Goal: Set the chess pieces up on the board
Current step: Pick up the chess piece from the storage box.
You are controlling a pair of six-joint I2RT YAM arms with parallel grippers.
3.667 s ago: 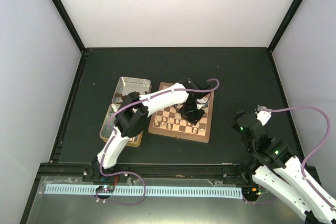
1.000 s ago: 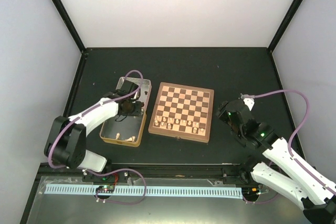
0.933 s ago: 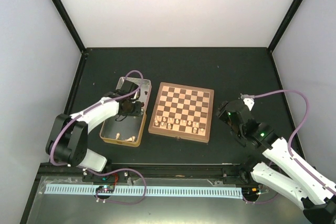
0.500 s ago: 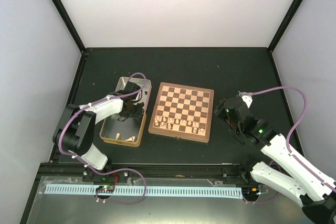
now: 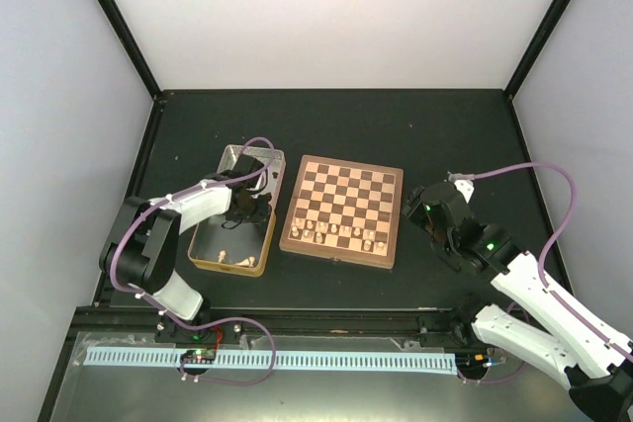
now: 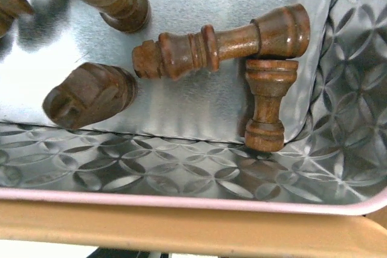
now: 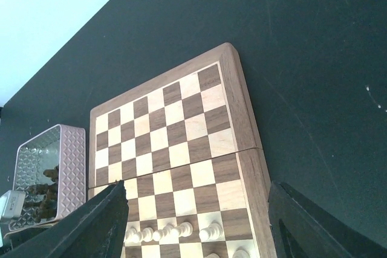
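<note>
Top external view, from the arm bases outward: the right arm reaches over the dark counter (image 5: 465, 135), and the right hand (image 5: 431, 205) hangs just beside the right edge of the chessboard (image 5: 351, 185), apart from it. On the right wrist camera its two black fingers (image 7: 91, 225) are spread wide with nothing between them, framing the board's nearer squares.

To the left, the near tin half (image 5: 220, 234) lies on the counter beside the board, with a few loose pale pieces (image 5: 226, 255) at its near end. A line of pale chessmen (image 5: 336, 234) stands along the board's nearest rows; they also show at the bottom of the right wrist picture.

Farther in, the left arm bends across the tins, and the left hand (image 5: 249, 207) sits low where the near half meets the far tin half (image 5: 255, 157). Its fingers appear in no picture, so I cannot tell whether that hand is wide or narrow.

Left wrist camera looks straight into a tin corner. Dark chessmen (image 6: 221, 46) lie there on their sides: one long piece has its base touching a shorter piece wedged against the embossed tin wall (image 6: 181, 173). A knight-like piece lies to the left, apart from them, and more are cut off by the top edge.
</note>
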